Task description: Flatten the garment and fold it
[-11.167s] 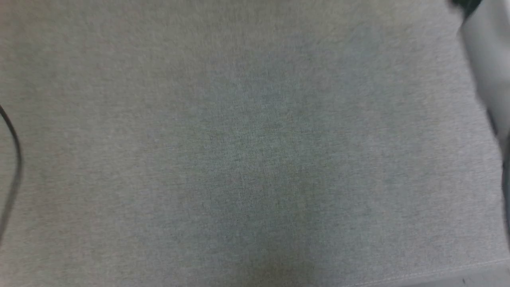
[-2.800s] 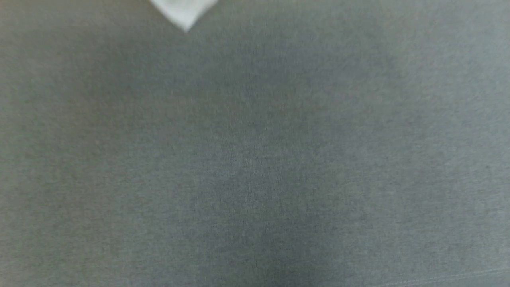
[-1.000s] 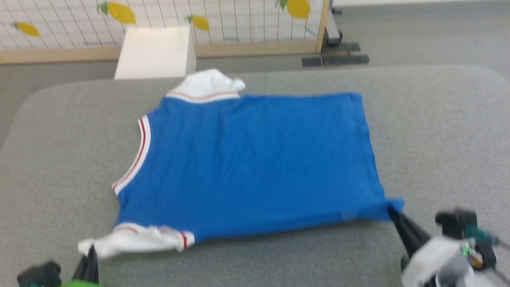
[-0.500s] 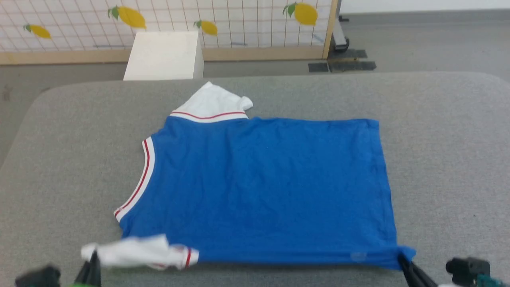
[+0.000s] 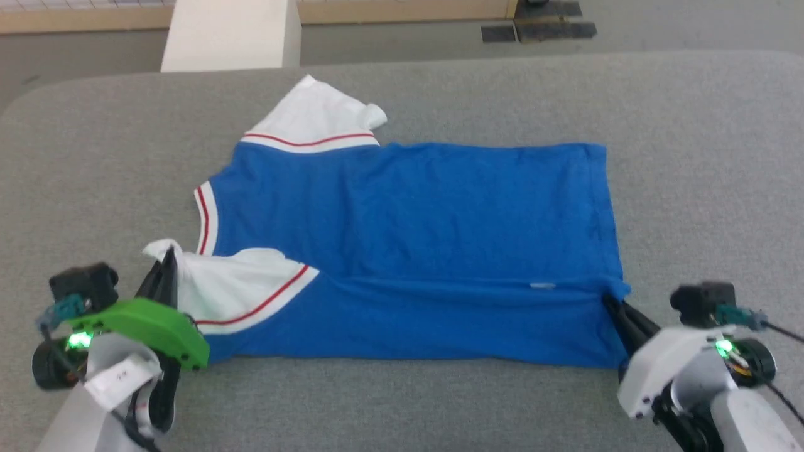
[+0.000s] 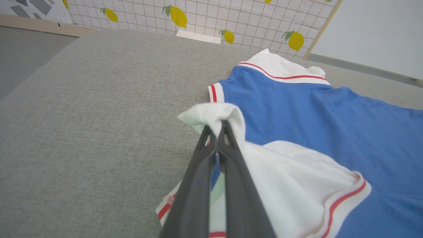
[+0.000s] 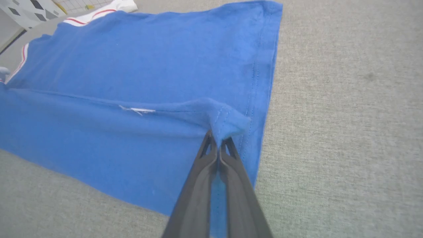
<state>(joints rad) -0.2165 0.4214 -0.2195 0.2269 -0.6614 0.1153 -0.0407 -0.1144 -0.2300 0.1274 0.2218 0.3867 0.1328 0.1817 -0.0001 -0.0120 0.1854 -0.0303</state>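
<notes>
Royal-blue garment (image 5: 414,238), white sleeves, red-striped trim

The left pincer (image 5: 168,257) has two long, slim, dark grey fingers (image 6: 195,191) with small triangular cut-outs near their tips. Behind them the wrist wears a bright green cover (image 5: 144,323). A boxy black left camera block (image 5: 85,284) sits above it, beside a teal left plug (image 5: 63,309) and a glowing green left light (image 5: 80,341). A white tag (image 5: 119,376) with small dark marks wraps the pale grey left forearm (image 5: 75,420).

The right pincer (image 5: 608,301) has the same dark fingers, but its wrist shell (image 5: 656,367) is white. It carries a black right camera block (image 5: 702,298), a teal right plug (image 5: 732,314), a green right light (image 5: 723,345) and a thin black cable (image 5: 782,333).
</notes>
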